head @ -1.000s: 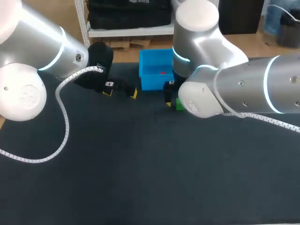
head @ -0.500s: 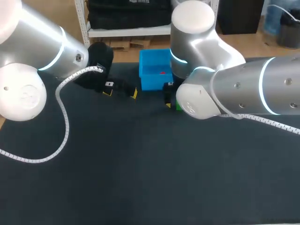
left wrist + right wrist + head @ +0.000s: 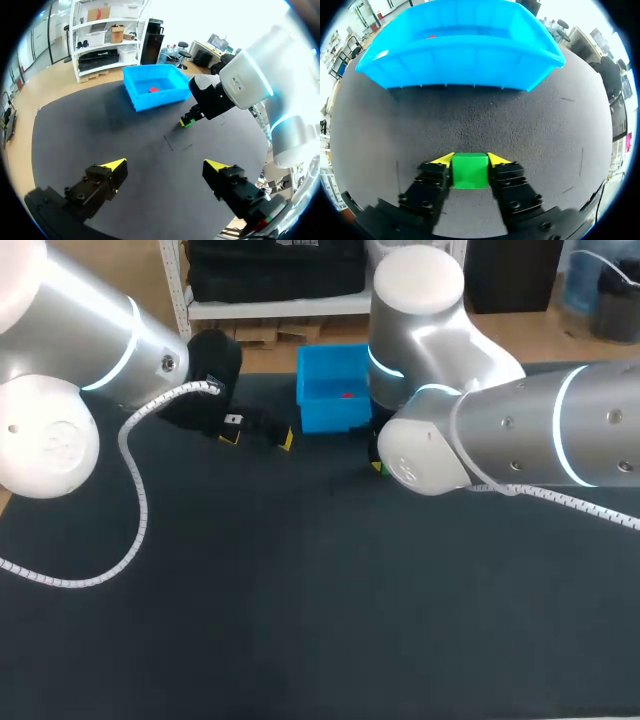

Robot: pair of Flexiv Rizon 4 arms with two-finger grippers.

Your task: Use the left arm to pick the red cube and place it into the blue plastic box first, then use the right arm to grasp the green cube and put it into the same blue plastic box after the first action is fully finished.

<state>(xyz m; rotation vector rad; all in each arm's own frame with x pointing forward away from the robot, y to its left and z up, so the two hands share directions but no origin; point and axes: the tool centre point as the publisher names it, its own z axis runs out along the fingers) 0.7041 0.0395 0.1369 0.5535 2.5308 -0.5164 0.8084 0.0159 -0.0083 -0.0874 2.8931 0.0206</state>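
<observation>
Right tool newly on one cube (green)

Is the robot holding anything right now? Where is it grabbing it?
Yes. The right gripper is shut on the green cube, with one yellow tip pressing each of two opposite sides. The left gripper is open and holds nothing.

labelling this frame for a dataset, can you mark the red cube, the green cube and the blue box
red cube (image 3: 154, 89), left wrist view, middle of its visible face
green cube (image 3: 470, 170), right wrist view, middle of the face toward the camera
blue box (image 3: 465, 67), right wrist view, its near outer wall
</observation>
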